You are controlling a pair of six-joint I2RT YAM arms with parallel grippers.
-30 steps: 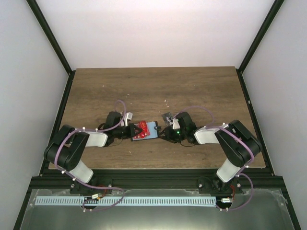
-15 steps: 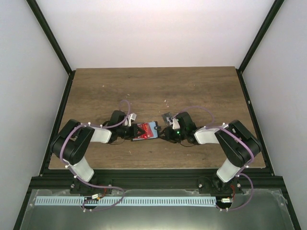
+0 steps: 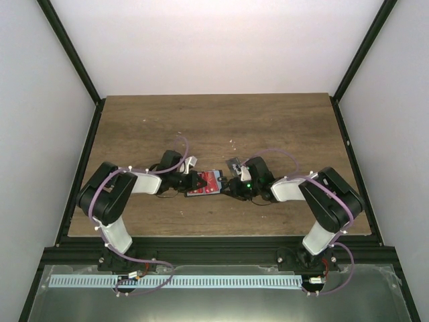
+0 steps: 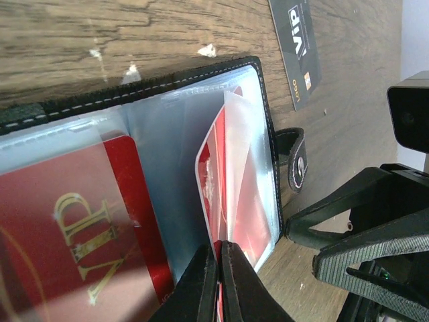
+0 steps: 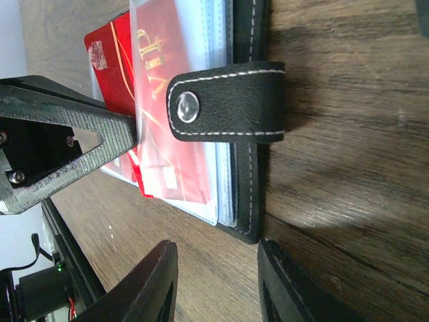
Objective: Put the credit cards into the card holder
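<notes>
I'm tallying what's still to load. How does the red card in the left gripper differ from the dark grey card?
Colour: the red card is red; the dark grey card is near-black with pale VIP lettering. Pose: the red card stands up between clear sleeves of the card holder; the dark grey card lies flat on the table. Hold: the left gripper pinches the red card; nothing touches the grey one. Both are thin rectangular cards.

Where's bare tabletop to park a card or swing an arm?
Bare wood: the far half of the table, behind the card holder to the back edge, and the near strip between holder and front rail. Crowded: the centre, where left gripper (on a red card), right gripper and a dark grey card hem the holder.
</notes>
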